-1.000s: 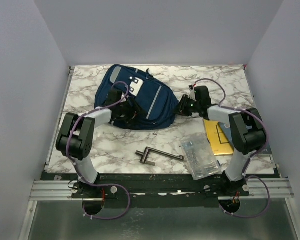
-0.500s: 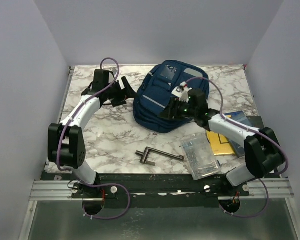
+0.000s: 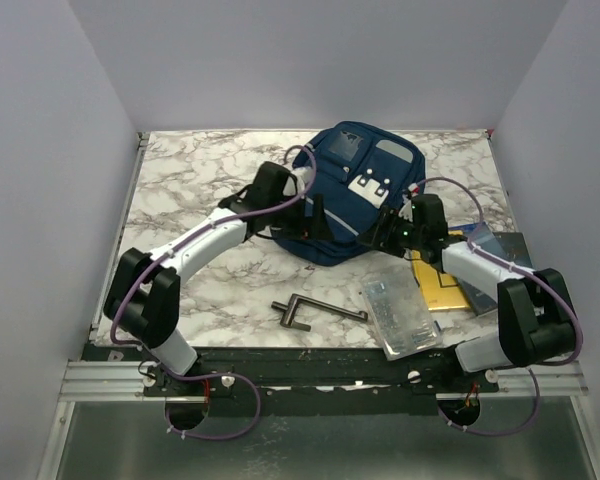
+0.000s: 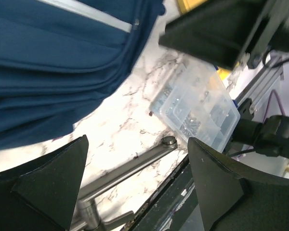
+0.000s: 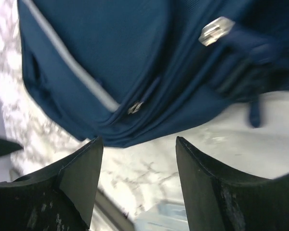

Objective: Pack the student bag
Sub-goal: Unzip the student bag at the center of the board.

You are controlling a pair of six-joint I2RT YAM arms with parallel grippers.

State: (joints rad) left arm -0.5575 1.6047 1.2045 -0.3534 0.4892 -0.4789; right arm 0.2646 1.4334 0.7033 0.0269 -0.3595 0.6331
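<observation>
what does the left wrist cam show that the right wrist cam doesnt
Only left wrist: the bent end of the metal crank tool and a sharp look at the clear parts box. Only right wrist: the silver clip and a dangling strap on the bag. Both: the student bag lying on the marble table.

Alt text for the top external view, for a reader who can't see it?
A navy backpack lies on a marble table, the open left gripper and open right gripper flanking its near edge. In front lie a metal tool, a clear parts box and a yellow book.
</observation>
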